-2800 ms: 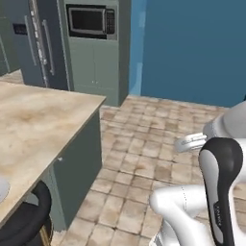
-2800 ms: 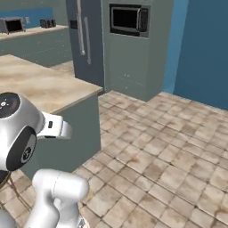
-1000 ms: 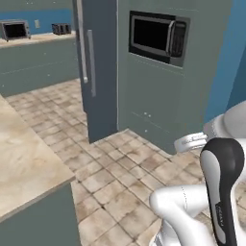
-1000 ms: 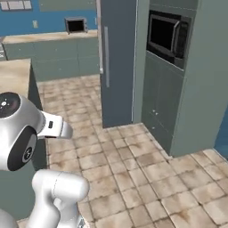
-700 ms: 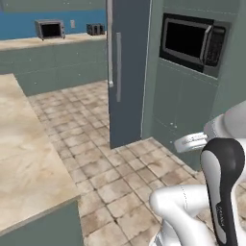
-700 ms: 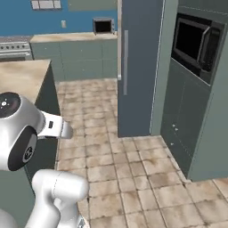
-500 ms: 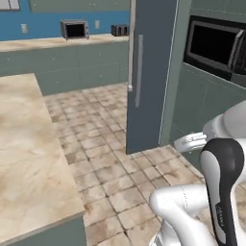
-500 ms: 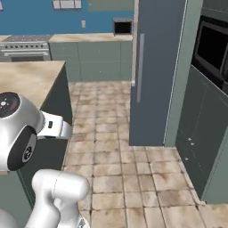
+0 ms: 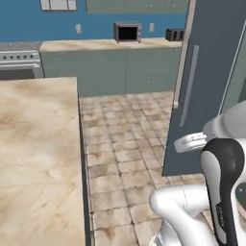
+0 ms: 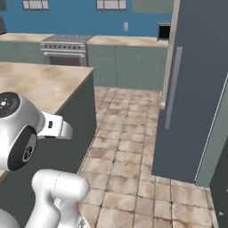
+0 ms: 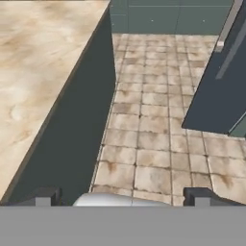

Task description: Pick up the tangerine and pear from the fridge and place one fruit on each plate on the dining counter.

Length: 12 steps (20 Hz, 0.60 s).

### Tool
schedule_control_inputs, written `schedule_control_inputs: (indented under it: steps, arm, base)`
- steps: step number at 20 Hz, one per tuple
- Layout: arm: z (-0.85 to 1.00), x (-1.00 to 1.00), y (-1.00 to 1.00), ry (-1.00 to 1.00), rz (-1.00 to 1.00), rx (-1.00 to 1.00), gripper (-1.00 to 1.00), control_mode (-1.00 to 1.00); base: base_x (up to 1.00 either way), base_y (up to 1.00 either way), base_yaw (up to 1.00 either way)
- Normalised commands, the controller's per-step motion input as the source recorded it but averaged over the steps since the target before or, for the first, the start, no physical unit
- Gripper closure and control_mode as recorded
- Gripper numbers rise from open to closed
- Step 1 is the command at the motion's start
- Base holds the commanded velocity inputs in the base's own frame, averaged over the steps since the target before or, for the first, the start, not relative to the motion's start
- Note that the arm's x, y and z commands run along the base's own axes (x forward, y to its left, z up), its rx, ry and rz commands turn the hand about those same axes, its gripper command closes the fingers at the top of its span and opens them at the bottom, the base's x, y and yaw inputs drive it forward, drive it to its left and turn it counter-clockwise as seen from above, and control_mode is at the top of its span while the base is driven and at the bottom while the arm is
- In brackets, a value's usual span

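Hand view | pincer [image 11: 122, 196] spread, empty | fridge [image 11: 226, 91] ahead-right, well apart

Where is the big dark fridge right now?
The fridge stands shut on the right side of both base views, across the tiled floor from the dining counter. In the hand view it is at the upper right.

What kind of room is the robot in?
It looks like a kitchen. There is a tall dark fridge, a steel stove against the blue wall, a small microwave on the back counter, and a big stone-topped counter.
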Motion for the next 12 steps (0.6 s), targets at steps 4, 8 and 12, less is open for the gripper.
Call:
schedule_control_inputs:
  steps: [4,8,12]
  arm:
    - [0.00,0.00,0.00,0.00,0.00,0.00,-1.00,1.00]
    - [0.00,0.00,0.00,0.00,0.00,0.00,-1.00,1.00]
    - [0.00,0.00,0.00,0.00,0.00,0.00,-1.00,1.00]
  base:
    - [1.00,-0.36,0.30]
    - [1.00,-0.23,0.08]
    - [1.00,-0.01,-0.12]
